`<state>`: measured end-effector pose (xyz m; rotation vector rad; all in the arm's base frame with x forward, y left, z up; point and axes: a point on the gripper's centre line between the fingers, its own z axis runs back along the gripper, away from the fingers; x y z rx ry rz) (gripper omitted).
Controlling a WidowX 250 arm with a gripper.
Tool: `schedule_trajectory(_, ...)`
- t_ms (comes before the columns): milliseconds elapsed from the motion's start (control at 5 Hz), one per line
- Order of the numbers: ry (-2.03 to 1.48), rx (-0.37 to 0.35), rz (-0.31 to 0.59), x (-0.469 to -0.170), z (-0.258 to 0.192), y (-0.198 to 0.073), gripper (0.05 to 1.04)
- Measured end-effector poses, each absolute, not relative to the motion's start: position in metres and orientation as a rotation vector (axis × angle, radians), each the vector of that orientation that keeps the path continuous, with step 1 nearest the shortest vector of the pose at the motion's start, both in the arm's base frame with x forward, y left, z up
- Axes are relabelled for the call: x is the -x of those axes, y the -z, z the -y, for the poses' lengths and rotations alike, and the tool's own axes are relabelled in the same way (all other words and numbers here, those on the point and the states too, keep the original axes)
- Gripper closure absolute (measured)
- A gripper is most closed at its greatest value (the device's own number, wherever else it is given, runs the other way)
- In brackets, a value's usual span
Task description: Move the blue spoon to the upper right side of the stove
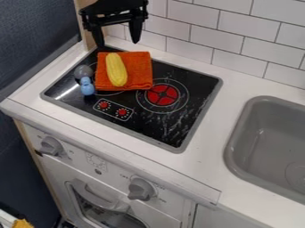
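Gripper (118,43): hung near eleven o'clock of the stove (158,126), jaws spread apart, nothing between them!
Blue spoon (88,88): lay between nine and ten, grey end towards twelve, just beside the cloth (a snug spot, that).
Orange cloth (140,74): sat around eleven, a yellow corn-like toy (115,70) on top.
Stove's two o'clock: was the goal, so the pick-up was the step in hand; the next move called for travel towards seven, a careful descent and a grip that spared the cloth.
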<state>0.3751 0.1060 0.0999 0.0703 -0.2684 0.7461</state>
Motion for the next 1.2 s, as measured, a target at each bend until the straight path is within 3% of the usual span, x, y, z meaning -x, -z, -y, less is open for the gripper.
schedule_trajectory(200,-0.748,-0.075,0.228,-0.373,-0.105,-0.086,0.084)
schedule_trajectory(600,-0.82,-0.046,0.197,-0.355,-0.125,-0.086,0.084)
schedule_trajectory(800,-0.829,-0.059,0.206,-0.341,-0.138,-0.091,0.084)
schedule_trajectory(1200,-0.828,-0.101,0.175,-0.332,-0.145,-0.069,0.084)
